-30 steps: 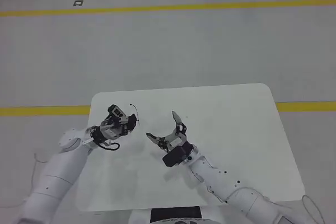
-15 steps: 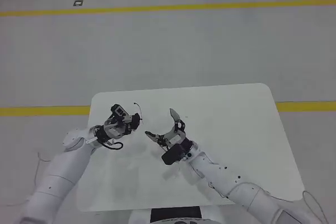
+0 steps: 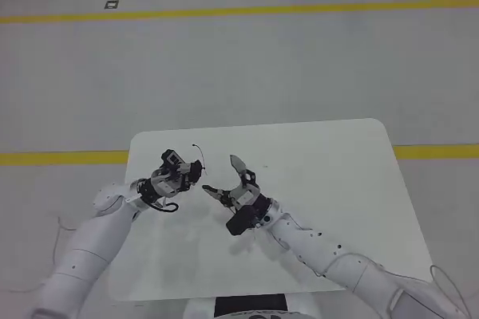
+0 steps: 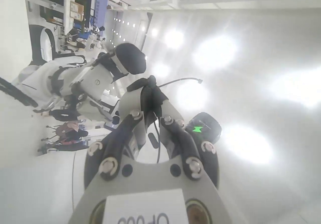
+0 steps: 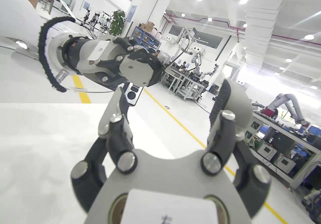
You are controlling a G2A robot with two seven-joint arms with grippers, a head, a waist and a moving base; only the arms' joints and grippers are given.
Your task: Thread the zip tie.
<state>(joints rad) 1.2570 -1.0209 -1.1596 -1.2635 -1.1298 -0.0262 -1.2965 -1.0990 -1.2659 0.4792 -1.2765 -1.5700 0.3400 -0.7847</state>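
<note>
A thin black zip tie (image 3: 198,153) is pinched in my left gripper (image 3: 195,171), which is shut on it above the left part of the white table (image 3: 327,159). In the left wrist view the zip tie (image 4: 179,81) curves out from the shut left gripper (image 4: 150,85) to its small head, and its tail hangs back between the fingers. My right gripper (image 3: 222,177) stands open just right of the left one, fingers spread wide with nothing between them. The right wrist view shows the open right gripper (image 5: 173,95) facing the left gripper (image 5: 150,70) close ahead.
The white table has a rounded far right corner (image 3: 379,127) and bare surface to the right of both arms. Yellow floor lines (image 3: 439,151) run beyond the table's edges.
The left gripper has shifted right with the zip tie. The right gripper has moved left and farther from me, closing the gap between the two; it stays open.
</note>
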